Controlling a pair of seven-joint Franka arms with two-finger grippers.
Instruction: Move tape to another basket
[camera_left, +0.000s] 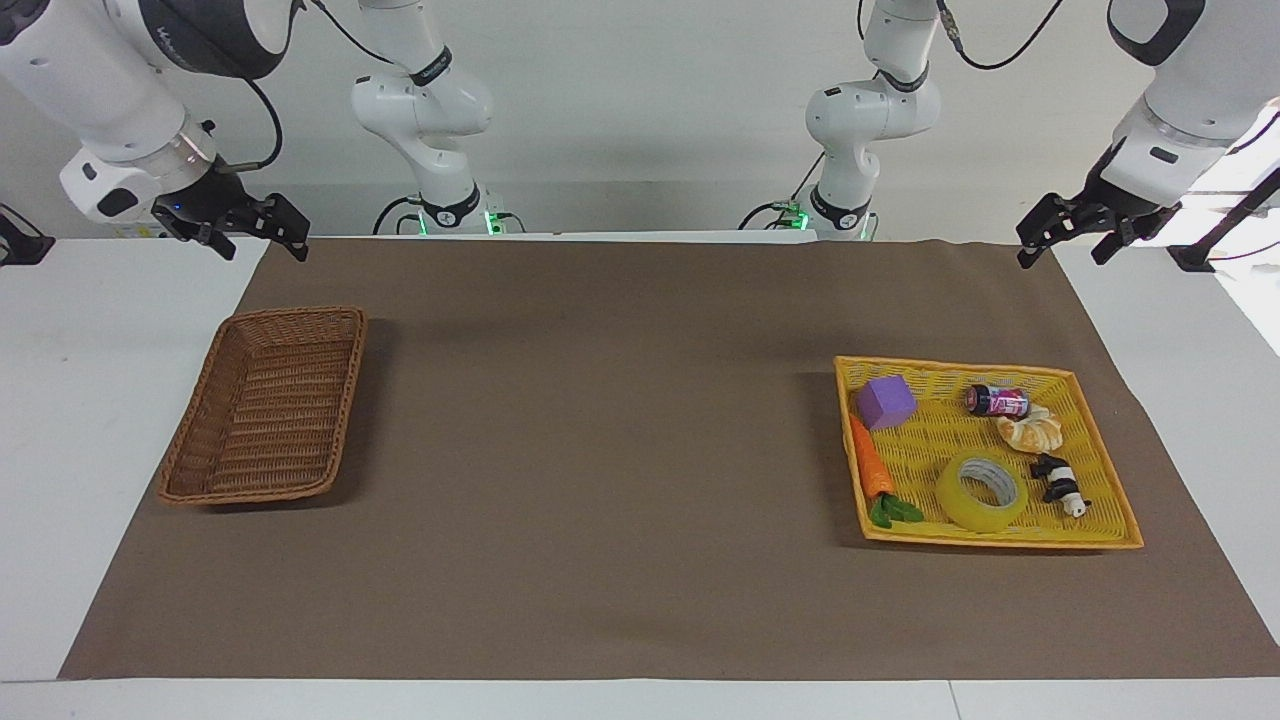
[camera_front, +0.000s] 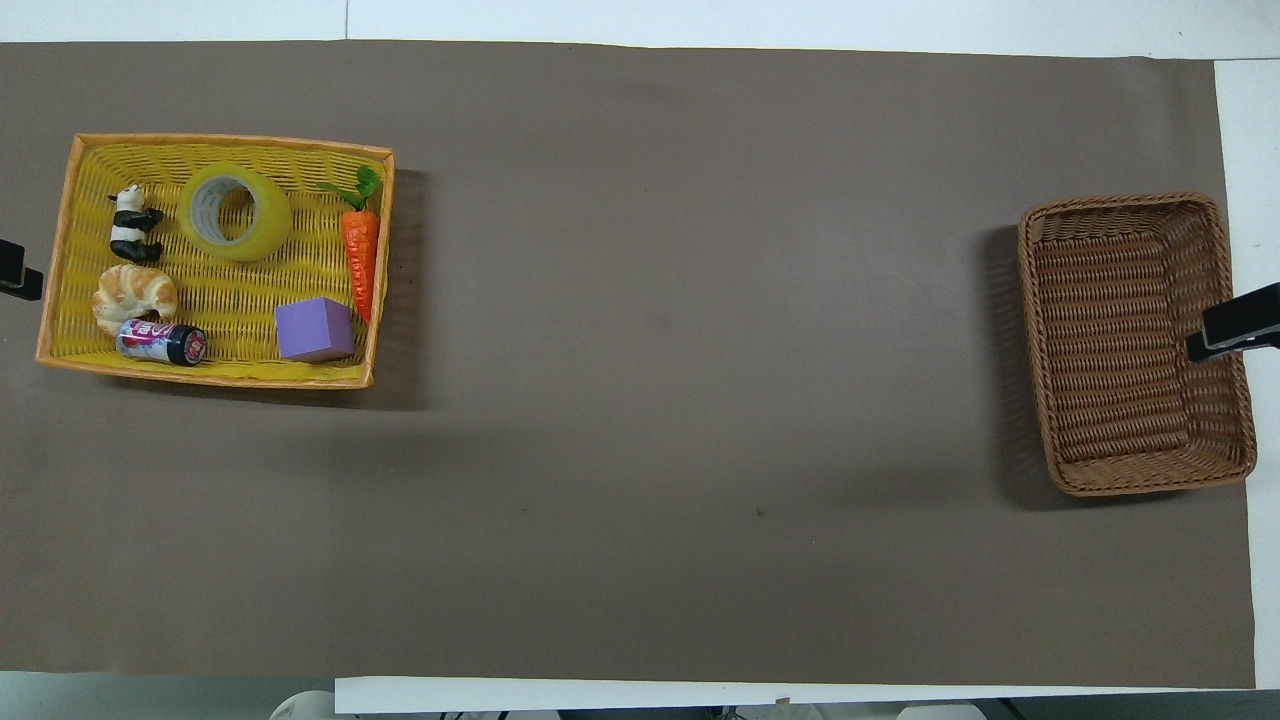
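The tape (camera_left: 975, 510), a yellow ring with a whitish core, lies flat in the bright yellow basket (camera_left: 1000, 540) at the left arm's end of the table; in the overhead view the tape (camera_front: 235, 243) sits in that basket's (camera_front: 230, 140) half farther from the robots. The brown wicker basket (camera_left: 265, 405) is empty at the right arm's end; it also shows in the overhead view (camera_front: 1130, 340). My left gripper (camera_left: 1068, 248) hangs open in the air over the table's edge by the yellow basket. My right gripper (camera_left: 255, 240) hangs open by the brown basket.
In the yellow basket with the tape lie a purple cube (camera_left: 886, 402), a toy carrot (camera_left: 872, 465), a small can (camera_left: 997, 402), a croissant (camera_left: 1030, 430) and a panda figure (camera_left: 1060, 482). A brown mat (camera_left: 600, 450) covers the table.
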